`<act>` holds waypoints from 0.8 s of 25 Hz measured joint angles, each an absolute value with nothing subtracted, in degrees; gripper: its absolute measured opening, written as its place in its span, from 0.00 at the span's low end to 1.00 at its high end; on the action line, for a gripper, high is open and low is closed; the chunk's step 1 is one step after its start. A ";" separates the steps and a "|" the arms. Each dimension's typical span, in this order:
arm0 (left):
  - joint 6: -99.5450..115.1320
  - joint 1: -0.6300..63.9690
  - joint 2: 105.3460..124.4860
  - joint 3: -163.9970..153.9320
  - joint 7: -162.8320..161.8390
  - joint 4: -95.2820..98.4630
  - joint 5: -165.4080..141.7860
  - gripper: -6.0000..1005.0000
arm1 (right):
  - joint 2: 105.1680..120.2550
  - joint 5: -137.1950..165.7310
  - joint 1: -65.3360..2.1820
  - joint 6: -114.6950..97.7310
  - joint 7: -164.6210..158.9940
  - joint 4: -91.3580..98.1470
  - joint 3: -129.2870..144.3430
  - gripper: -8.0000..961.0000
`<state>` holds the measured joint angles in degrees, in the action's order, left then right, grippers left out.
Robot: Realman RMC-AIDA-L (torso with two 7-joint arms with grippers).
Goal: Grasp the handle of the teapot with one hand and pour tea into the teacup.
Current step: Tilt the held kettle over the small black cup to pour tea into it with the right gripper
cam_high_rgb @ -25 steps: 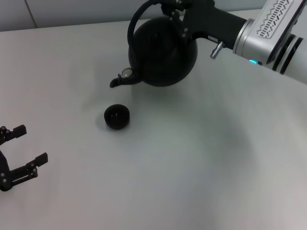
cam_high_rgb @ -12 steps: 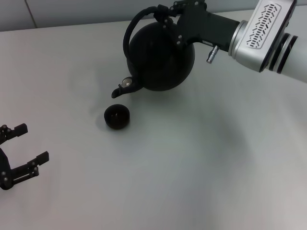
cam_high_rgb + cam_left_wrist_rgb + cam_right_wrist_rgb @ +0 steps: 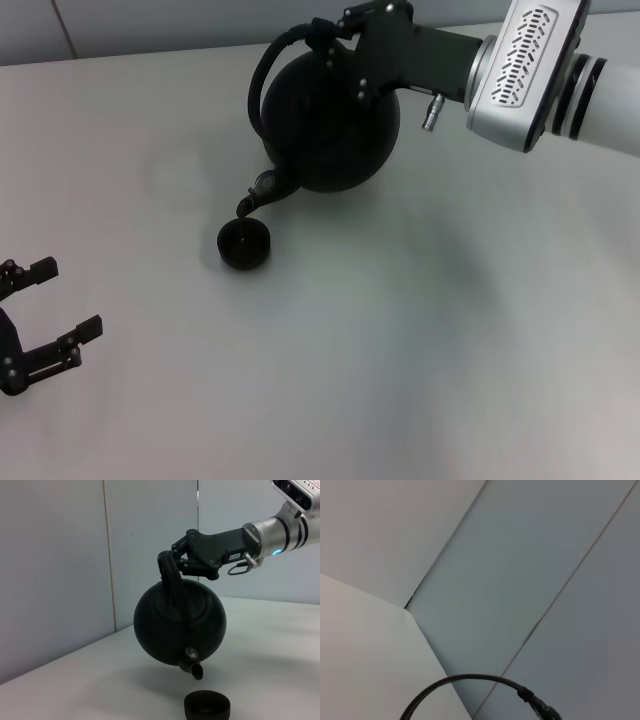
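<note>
Now right gripper [image 3: 345, 35] pinches the handle [image 3: 262, 75], holding the teapot [image 3: 330, 120] lifted off the table [image 3: 400, 350], tilted spout-down. Spout tip sits just above the teacup [image 3: 244, 243], apparently not touching. Left gripper [image 3: 45, 315] parked near table's left edge, fingers spread.

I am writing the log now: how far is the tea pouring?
Done: the right gripper holds the handle, with the teapot lifted and tilted. In hand: the spout points down just above the teacup. No stream is visible. The left gripper sits idle and open.
</note>
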<state>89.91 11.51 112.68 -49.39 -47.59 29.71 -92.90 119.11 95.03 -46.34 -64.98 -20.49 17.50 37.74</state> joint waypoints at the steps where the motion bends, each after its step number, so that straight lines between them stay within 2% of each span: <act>1: 89.91 11.51 112.68 -49.39 -47.59 29.71 -92.90 0.83 | 119.11 95.03 -46.34 -64.98 -20.49 17.50 37.74 0.09; 20: 89.48 12.37 112.76 -49.39 -48.07 29.71 -92.72 0.83 | 119.18 94.88 -46.12 -65.18 -19.23 18.98 41.13 0.09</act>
<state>89.48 12.37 112.76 -49.39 -48.07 29.71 -92.72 119.18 94.88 -46.12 -65.18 -19.24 18.98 41.13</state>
